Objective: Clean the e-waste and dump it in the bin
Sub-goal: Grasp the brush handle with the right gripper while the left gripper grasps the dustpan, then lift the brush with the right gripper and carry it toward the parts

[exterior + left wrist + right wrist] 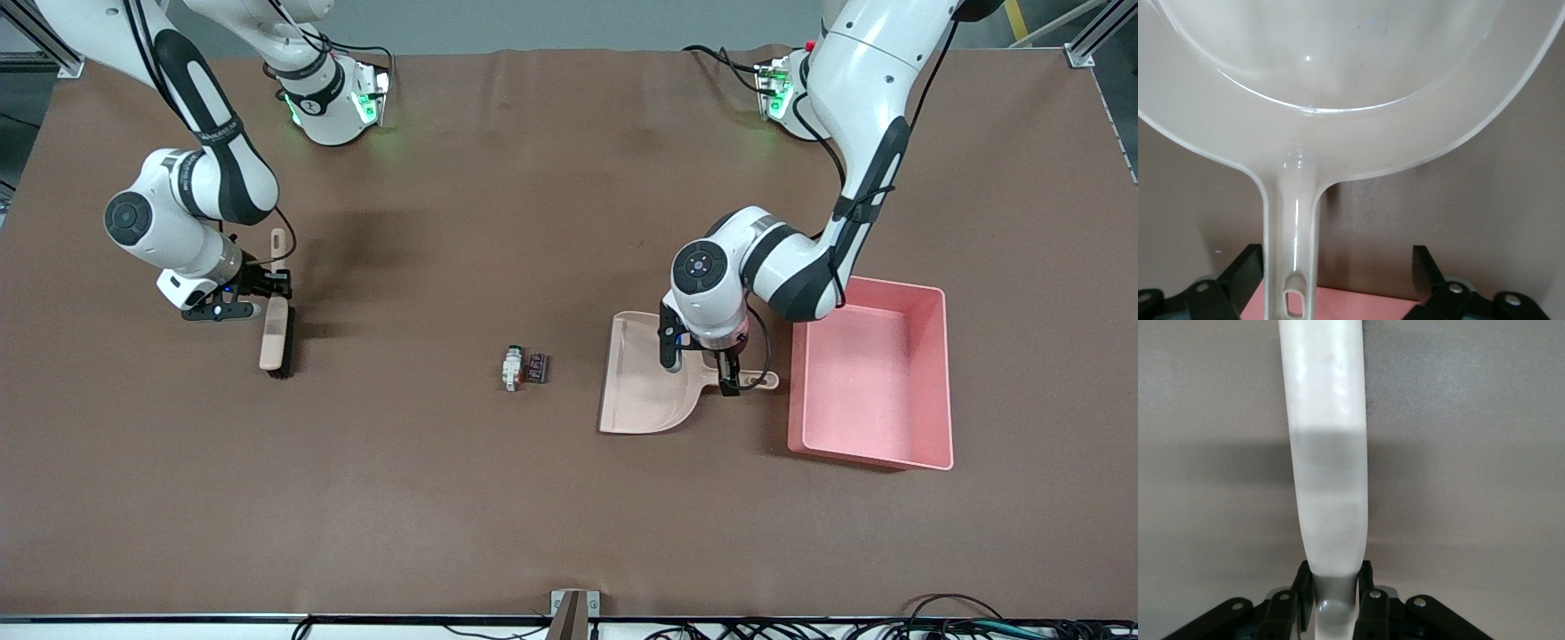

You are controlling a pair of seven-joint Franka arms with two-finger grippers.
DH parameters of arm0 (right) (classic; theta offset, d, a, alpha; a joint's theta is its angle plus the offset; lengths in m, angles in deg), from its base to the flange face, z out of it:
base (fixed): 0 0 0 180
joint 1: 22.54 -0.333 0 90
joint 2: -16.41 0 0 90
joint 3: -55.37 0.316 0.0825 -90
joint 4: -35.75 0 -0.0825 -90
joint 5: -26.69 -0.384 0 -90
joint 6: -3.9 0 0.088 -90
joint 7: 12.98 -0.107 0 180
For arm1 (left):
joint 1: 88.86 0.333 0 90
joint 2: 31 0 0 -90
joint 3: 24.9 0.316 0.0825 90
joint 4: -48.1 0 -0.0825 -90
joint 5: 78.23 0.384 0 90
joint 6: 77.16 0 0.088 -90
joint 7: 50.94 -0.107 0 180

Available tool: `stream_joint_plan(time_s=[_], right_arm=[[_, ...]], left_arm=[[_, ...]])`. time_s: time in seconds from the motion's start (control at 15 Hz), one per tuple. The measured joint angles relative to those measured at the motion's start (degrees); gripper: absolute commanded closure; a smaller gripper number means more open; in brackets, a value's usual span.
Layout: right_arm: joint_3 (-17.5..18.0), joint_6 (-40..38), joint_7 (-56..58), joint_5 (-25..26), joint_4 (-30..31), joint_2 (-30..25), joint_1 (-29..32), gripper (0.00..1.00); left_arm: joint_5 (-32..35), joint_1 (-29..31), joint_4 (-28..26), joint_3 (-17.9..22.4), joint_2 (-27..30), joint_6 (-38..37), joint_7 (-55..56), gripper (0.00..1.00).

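Observation:
The e-waste lies mid-table: a whitish part with green and metal bits (511, 367) touching a dark ribbed block (536, 367). The beige dustpan (645, 378) rests flat between them and the pink bin (925, 307). My left gripper (711, 364) is low over the dustpan's handle (1295, 227), open, its fingers (1245, 273) wide apart either side of the handle, not gripping it (1336, 280). My right gripper (258, 289) is shut on the pale handle (1328, 467) of a brush (277, 338) toward the right arm's end (1333, 587); the dark bristles rest on the table.
The bin is empty, and its pink wall (1365, 308) shows just past the handle's end in the left wrist view. The brown table mat (444, 498) stretches wide around the parts.

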Motion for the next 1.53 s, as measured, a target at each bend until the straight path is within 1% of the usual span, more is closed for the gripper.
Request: stream_joint_plan(time_s=[0.27,0.47,0.8,1.0,1.33,1.53], right_arm=[[0.0,-0.4,0.0,-0.1,-0.1,0.0,0.0,0.96],[0.0,-3.1,0.0,-0.1,-1.9,0.0,-0.1,0.99],[0.1,-13.9,-0.5,-0.3,-11.2,-0.3,-1.3,0.99],[0.1,-17.8,-4.2,-0.4,-15.3,-0.6,-2.7,0.99],[0.5,-18.3,-13.6,-0.5,-16.2,-2.4,-8.2,0.99],[0.4,-18.3,-14.6,-0.5,-16.4,-4.4,-8.9,1.0]], left_arm=[[0.1,0.0,0.2,0.0,0.0,0.0,0.0,0.03],[0.2,0.0,0.4,0.0,0.0,0.0,-0.2,0.06],[0.3,-0.2,1.3,-0.1,-0.3,0.1,-0.4,0.08],[0.3,-0.4,3.5,-0.1,-2.0,0.3,-0.5,0.08],[0.3,-0.4,5.5,-0.1,-3.6,0.4,-0.8,0.1],[0.3,-0.4,5.8,-0.3,-3.6,0.4,-0.8,0.16]])
